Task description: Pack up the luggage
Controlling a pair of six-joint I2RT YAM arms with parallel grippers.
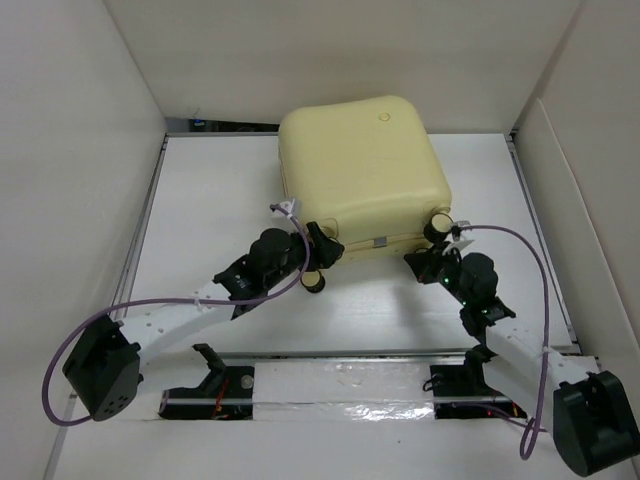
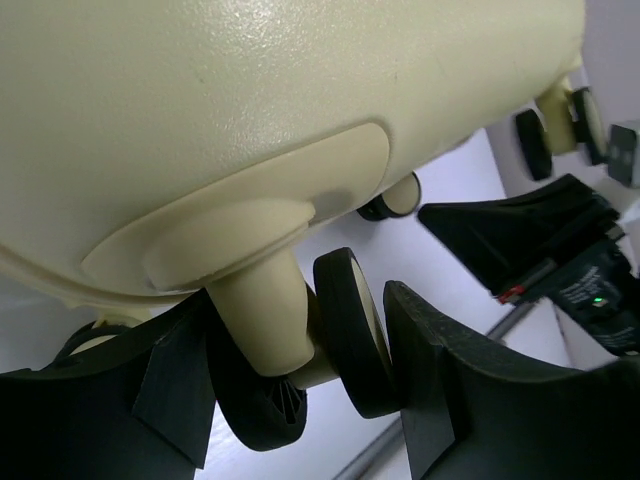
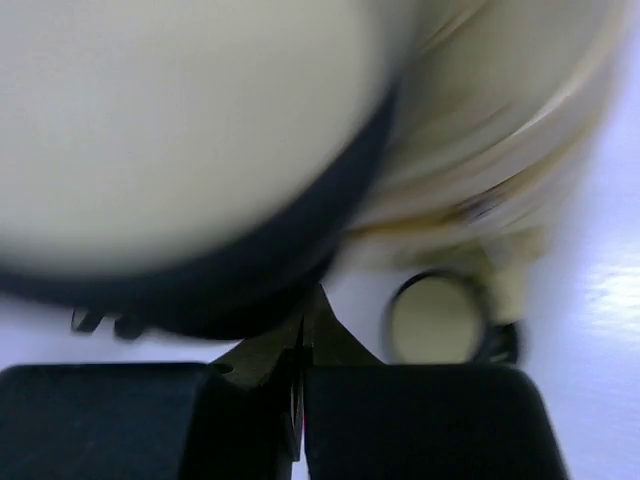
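Left tool [image 2: 295,340] straddles the 7 o'clock caster [image 2: 350,335] of the luggage [image 1: 360,170] — grip unclear; right tool [image 3: 300,370] shut, empty — square up before shifting it.

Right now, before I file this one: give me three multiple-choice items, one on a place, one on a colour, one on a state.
1. Where is the left gripper?
A. on top of the suitcase
B. astride a caster
C. back at its base

2. What colour is the suitcase shell?
A. pale yellow
B. red
C. grey

3. How is the right gripper?
A. wide open
B. shut on a strap
C. shut, empty

Answers:
1 B: in the left wrist view its jaws stand either side of the caster.
2 A: the top view shows the whole shell pale yellow.
3 C: in the right wrist view its jaws meet with nothing between them.
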